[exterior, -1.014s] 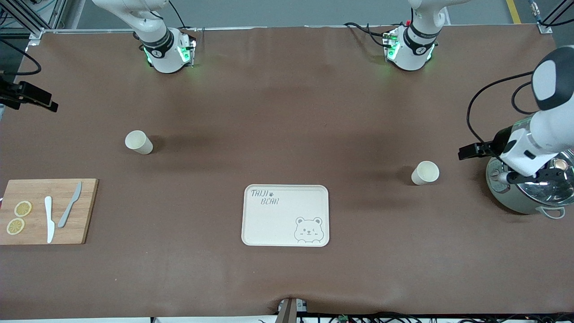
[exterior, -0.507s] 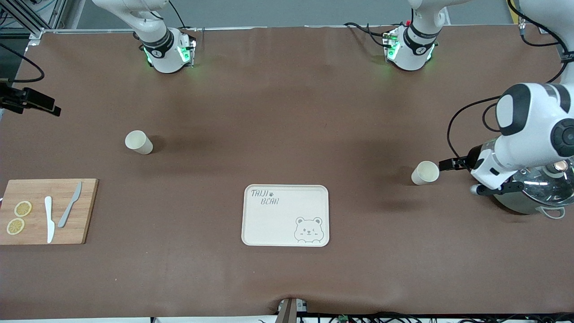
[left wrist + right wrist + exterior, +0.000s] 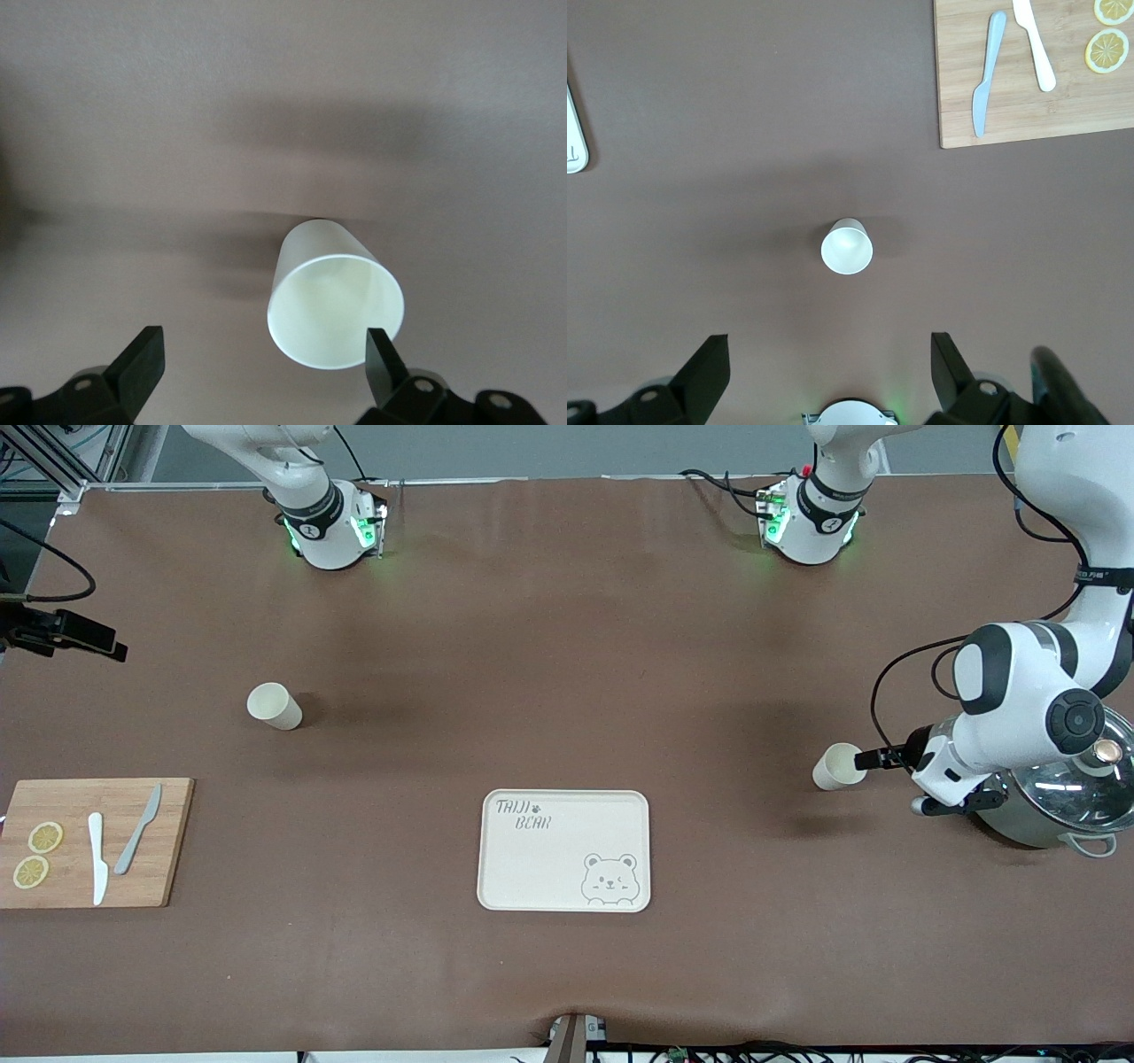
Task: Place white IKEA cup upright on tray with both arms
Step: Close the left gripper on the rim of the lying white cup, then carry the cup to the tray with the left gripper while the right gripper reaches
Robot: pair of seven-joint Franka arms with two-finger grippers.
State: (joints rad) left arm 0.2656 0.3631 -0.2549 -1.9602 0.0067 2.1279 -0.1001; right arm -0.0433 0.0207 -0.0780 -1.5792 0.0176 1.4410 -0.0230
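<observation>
Black left gripper (image 3: 261, 367): fingers spread wide, low at the rim of the cup (image 3: 839, 767) toward the left arm's end.
Right gripper (image 3: 824, 372): spread apart, high over the second cup (image 3: 274, 706); arm waits.
Cup handling: likely light, rigid, smooth-walled; grip across the wall below the rim.
Tray (image 3: 532, 868): bare, well apart from both cups, nearer the front camera.
Surface: brown cloth table (image 3: 567, 646), ample room; pot (image 3: 1054, 802) beside the left gripper.

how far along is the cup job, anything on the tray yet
Nothing done yet: the tray is bare. In hand: the left gripper, fingers open, is low beside the cup at the left arm's end. The right gripper, open, hangs high at the table edge past the other cup. Left: grasp both cups and set them upright on the tray.
</observation>
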